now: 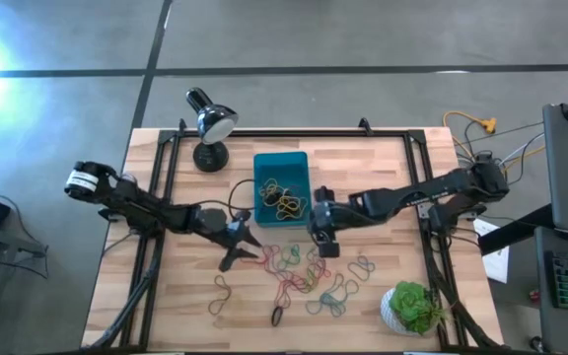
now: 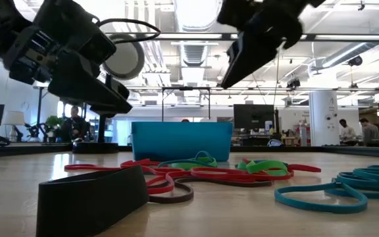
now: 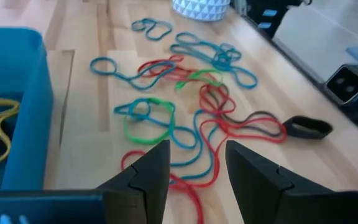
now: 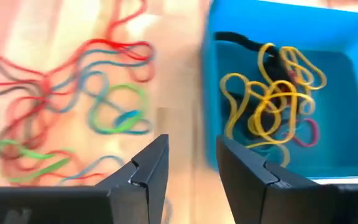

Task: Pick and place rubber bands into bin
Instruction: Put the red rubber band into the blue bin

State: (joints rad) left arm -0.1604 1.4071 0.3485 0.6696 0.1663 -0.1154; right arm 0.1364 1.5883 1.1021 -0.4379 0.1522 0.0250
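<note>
Loose rubber bands (image 1: pixel 304 278) in red, green, blue and black lie spread on the wooden table, near of the teal bin (image 1: pixel 260 189). The bin's floor holds a heap of mostly yellow bands (image 4: pixel 272 99). My left gripper (image 1: pixel 244 247) hovers open just left of the spread, low over the table; in its wrist view (image 3: pixel 197 180) a red band lies on the wood beneath its fingers. My right gripper (image 1: pixel 322 244) hangs open above the table at the bin's near right corner, its fingers (image 4: pixel 191 177) with nothing between them.
A black desk lamp (image 1: pixel 209 126) stands at the far left beside the bin. A green plant in a white pot (image 1: pixel 414 308) sits at the near right corner. One black band (image 1: pixel 277 317) lies apart near the front edge. Black frame rails (image 1: pixel 166 177) border the table.
</note>
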